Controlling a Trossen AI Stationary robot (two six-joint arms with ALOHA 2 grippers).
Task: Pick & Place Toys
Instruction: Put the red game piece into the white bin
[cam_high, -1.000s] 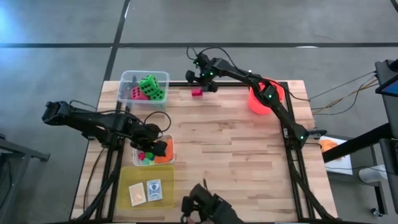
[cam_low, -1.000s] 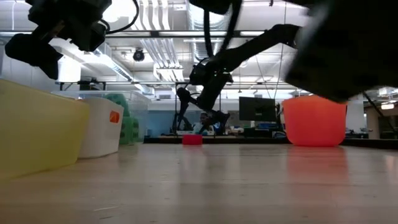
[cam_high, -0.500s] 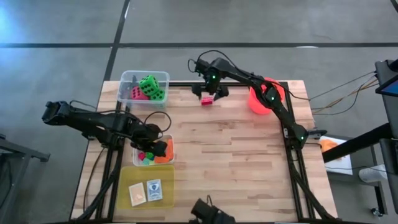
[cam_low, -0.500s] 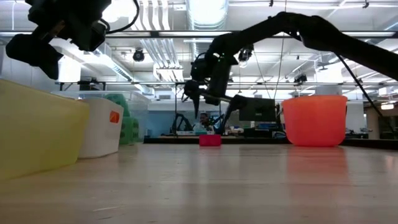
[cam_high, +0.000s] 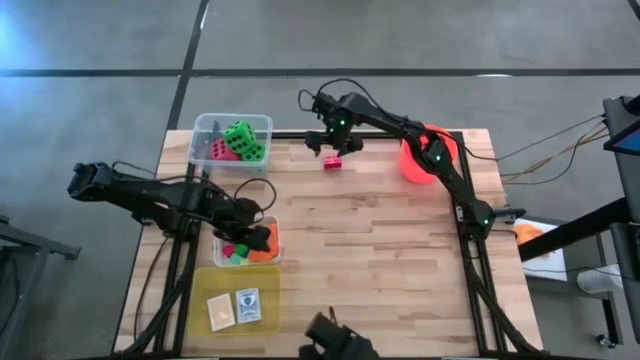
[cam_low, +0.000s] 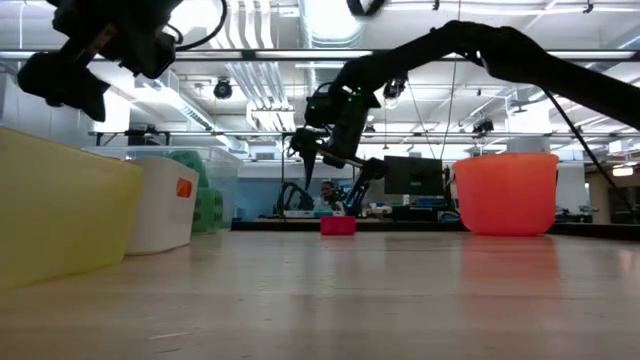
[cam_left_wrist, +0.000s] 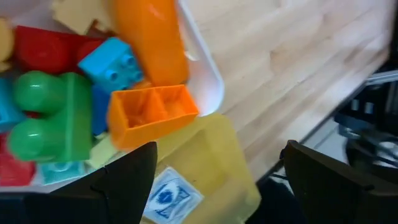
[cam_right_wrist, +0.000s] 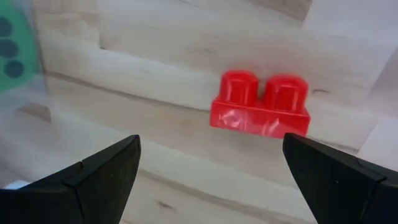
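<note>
A small red block (cam_right_wrist: 260, 106) with two studs lies on the bare wood near the table's far edge (cam_high: 332, 161). No gripper touches it. My right gripper (cam_high: 331, 143) hangs open just above it, fingers pointing steeply down, and the block shows between them in the right wrist view. The low view shows clear air between the gripper (cam_low: 322, 160) and the block (cam_low: 338, 225). My left gripper (cam_high: 252, 236) waits open over a small white tub (cam_high: 270, 228) of bright blocks (cam_left_wrist: 147, 111). Green and pink dice (cam_high: 238, 142) lie in a clear tub (cam_high: 205, 125) at the far left.
A red-orange bucket (cam_high: 428, 158) stands at the far right, close to my right arm. A yellowish tub (cam_high: 205, 280) with two flat cards (cam_high: 235, 307) sits near the front left. Bare wood spreads across the table's middle and right (cam_high: 380, 240). A dark object (cam_high: 335, 343) shows at the near edge.
My right gripper has swung a little toward the table's right, come over the red block and tipped more steeply down, staying open. The block has shifted a short way toward the right and near side and now lies still.
</note>
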